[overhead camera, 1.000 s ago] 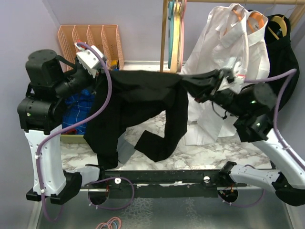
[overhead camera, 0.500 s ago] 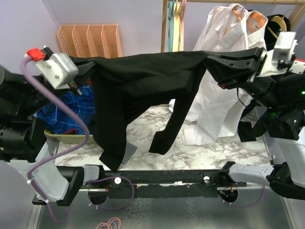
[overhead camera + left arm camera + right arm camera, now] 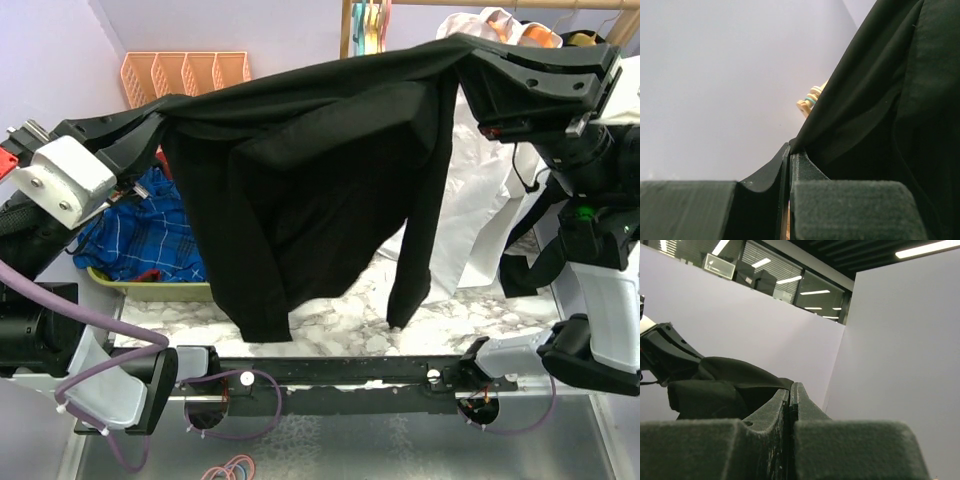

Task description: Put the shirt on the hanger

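Shirt point(image 3: 320, 190), plain black, hangs stretched between left fingers point(image 3: 110, 135) and right fingers point(image 3: 530, 80), both clamping it.

1. The left arm point(image 3: 35, 320) stands up from its base at the lower left, and its forearm reaches up and to the right.
2. The left gripper point(image 3: 160, 125) is held high, with its fingers pointing right and slightly upward. In the wrist view its pads point(image 3: 845, 205) meet with no gap, and a fold of the shirt point(image 3: 320, 180) is pinched at the tips.
3. The right arm point(image 3: 610, 300) stands upright from its base at the lower right, with its wrist bent toward the left.
4. The right gripper point(image 3: 470, 50) sits higher than the left one, near the top edge, with its fingers pointing left and upward. Its pads are pressed together, and shirt cloth is caught at the tips.
5. The two grippers are well apart and point toward each other.
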Controlling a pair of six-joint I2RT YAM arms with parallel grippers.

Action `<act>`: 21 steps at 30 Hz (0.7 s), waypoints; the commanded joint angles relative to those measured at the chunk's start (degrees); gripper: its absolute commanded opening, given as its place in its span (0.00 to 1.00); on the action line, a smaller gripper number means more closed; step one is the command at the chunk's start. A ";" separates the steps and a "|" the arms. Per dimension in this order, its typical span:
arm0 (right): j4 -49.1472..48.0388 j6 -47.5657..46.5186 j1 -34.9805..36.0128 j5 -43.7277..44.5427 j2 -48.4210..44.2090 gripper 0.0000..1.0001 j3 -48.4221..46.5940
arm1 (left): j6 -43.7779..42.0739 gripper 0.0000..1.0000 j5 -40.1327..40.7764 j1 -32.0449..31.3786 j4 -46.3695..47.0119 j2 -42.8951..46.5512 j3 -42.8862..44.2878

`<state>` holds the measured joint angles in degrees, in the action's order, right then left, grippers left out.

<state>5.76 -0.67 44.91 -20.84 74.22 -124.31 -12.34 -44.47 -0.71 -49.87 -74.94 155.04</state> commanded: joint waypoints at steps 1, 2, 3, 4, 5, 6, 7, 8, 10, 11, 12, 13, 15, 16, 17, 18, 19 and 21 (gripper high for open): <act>-3.08 2.23 0.09 -1.70 3.28 0.01 -3.96 | -0.05 0.00 4.31 0.36 3.28 0.81 -2.27; -3.59 2.59 0.09 -1.54 2.56 0.01 -1.94 | -0.83 0.00 4.02 0.40 2.84 1.56 -5.20; -4.57 2.72 0.09 -1.22 1.16 0.01 1.71 | -1.56 0.00 3.93 0.36 2.38 2.56 -9.05; -5.69 2.81 0.08 -0.36 -0.82 0.01 6.38 | -2.31 0.00 4.08 0.36 2.17 3.78 -13.66; -6.64 2.93 0.08 0.72 -2.85 0.01 11.17 | -2.94 0.00 4.14 0.36 2.52 5.10 -19.19; -6.95 2.81 0.07 2.19 -5.03 0.01 16.09 | -3.52 0.00 4.14 0.36 3.00 6.47 -24.95; -6.58 2.70 0.09 4.00 -7.93 0.01 20.55 | -3.81 0.00 4.28 0.31 3.67 7.72 -31.27; -6.09 2.66 0.03 6.19 -10.00 0.01 27.11 | -4.33 0.00 4.10 0.33 3.89 9.36 -38.89; -5.05 3.14 0.09 10.27 -15.66 0.01 38.95 | -6.76 0.00 2.69 0.36 1.95 10.99 -48.98; -4.76 4.05 0.09 11.78 -18.20 0.01 44.00 | -7.75 0.00 1.79 0.36 0.89 11.17 -52.19; -4.70 5.26 0.09 12.84 -20.88 0.01 49.32 | -8.89 0.00 0.91 0.36 -1.27 10.98 -54.58; -4.53 6.57 0.09 13.48 -24.25 0.01 53.93 | -9.96 0.00 0.21 0.34 -2.98 10.55 -56.78; -3.59 11.03 0.09 14.88 -28.52 0.01 63.33 | -11.44 0.00 -0.52 0.18 -4.91 9.73 -60.81; -3.27 14.06 0.09 15.46 -30.53 0.01 67.79 | -11.63 0.00 -0.65 0.06 -5.21 9.43 -62.93; -3.64 17.07 0.05 15.58 -32.43 0.01 72.69 | -11.97 0.00 -0.78 -0.28 -5.41 9.23 -64.73; -4.75 19.89 0.09 15.28 -34.24 0.01 77.69 | -12.51 0.00 -0.79 -0.83 -5.61 9.01 -66.59; -6.12 21.89 0.08 14.62 -35.84 0.01 82.79 | -12.89 0.00 -0.78 -1.66 -5.67 8.75 -68.27; -9.83 26.86 0.09 14.12 -38.88 0.01 92.11 | -14.86 0.00 -0.22 -4.80 -6.92 7.59 -72.18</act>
<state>1.85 13.32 44.97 -8.73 40.95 -47.40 -22.41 -42.81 -1.76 -54.46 -68.27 87.20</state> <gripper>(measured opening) 0.017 0.012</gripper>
